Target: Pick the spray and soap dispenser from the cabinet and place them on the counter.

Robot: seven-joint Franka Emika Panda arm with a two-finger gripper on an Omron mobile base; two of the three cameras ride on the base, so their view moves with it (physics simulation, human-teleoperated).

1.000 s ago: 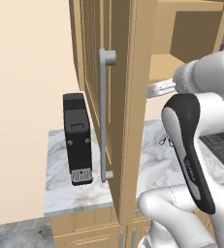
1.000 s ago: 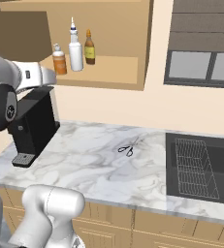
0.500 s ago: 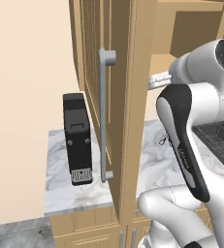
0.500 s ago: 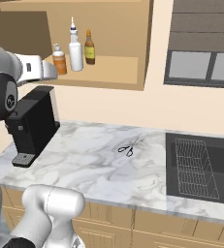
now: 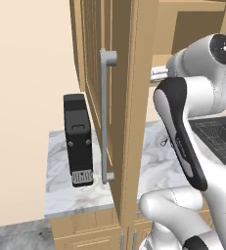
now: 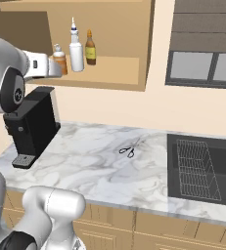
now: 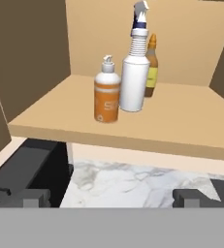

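On the shelf of the open cabinet (image 6: 109, 68) stand the orange soap dispenser (image 6: 59, 58) (image 7: 107, 99) and, just right of it, the taller white spray (image 6: 76, 49) (image 7: 135, 82). My gripper (image 6: 55, 69) (image 7: 108, 196) (image 5: 154, 74) is open with nothing between its fingers. It hovers at the shelf's front left edge, just short of the soap dispenser and slightly below its base. In the hand view both bottles stand upright ahead, the dispenser nearest. The marble counter (image 6: 100, 171) lies below.
A brown bottle (image 6: 90, 47) (image 7: 152, 68) stands behind the spray. The cabinet door (image 5: 114, 97) with its grey bar handle (image 5: 104, 117) hangs open at my left. A black coffee machine (image 6: 33, 124) sits under the shelf. Scissors (image 6: 129, 151) lie mid-counter, with a sink (image 6: 202, 166) at the right.
The hand has risen a little and edged closer to the shelf front near the soap dispenser. The jaws stay open and the bottles have not moved.
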